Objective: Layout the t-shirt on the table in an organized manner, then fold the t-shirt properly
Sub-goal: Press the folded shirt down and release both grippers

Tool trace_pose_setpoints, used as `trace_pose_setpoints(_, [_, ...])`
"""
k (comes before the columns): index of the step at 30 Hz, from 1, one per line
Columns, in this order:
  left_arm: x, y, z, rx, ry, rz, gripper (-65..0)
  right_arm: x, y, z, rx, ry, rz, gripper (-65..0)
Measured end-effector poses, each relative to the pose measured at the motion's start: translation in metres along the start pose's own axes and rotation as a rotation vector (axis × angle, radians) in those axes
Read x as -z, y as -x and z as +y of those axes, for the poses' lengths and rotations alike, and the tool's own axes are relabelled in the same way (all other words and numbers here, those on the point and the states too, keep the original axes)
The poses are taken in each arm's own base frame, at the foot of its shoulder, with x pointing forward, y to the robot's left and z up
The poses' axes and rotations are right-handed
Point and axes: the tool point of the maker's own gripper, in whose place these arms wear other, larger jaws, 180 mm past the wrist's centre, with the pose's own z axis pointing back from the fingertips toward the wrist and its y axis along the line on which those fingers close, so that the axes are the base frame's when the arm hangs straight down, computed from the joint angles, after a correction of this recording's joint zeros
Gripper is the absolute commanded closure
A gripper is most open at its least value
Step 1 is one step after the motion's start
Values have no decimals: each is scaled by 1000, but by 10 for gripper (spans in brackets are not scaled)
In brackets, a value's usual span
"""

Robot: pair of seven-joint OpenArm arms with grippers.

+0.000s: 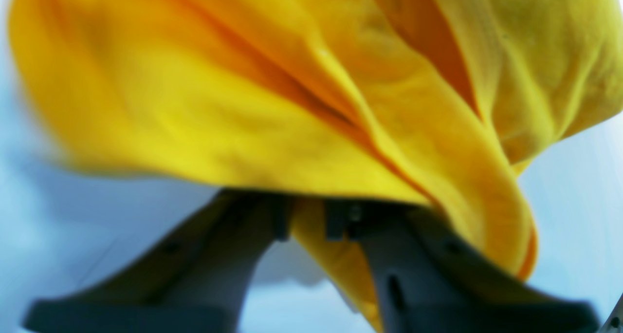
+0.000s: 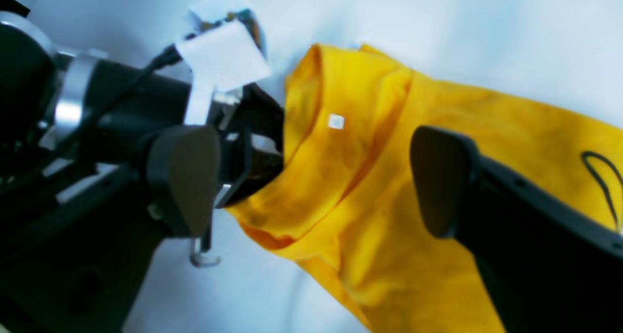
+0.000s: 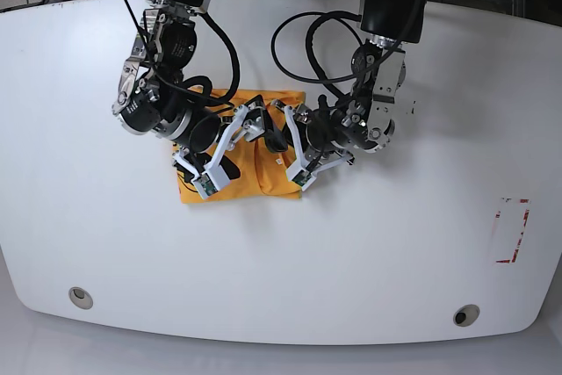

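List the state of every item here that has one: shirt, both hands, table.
t-shirt: partly folded into a rough rectangle, fairly flat; one edge lifted.
left hand: shut on the t-shirt, cloth pinched between its fingers.
right hand: open, fingers apart above the shirt, gripping nothing.
table: carries the shirt.

Two black robot arms with silver joint rings.
Black cables (image 3: 299,37) loop above; white camera mounts (image 2: 221,60) and dark grey fingers (image 2: 182,177) sit at the wrists.
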Motion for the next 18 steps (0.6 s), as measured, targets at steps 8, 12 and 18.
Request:
trace_pose_setpoints(8, [-23,-8,28,-18,-97,-33,-299,-9,5,-16,-26,36,26,-590])
trace_pose_setpoints(12, [-44,-29,38,-9,-139,-109,-354,-12,7,-21,-38,48,37,-590])
trace_pose_setpoints(18, [-84,-53,58,3,-230,-186,-368,-13,8,-22,-41,53,42,-590])
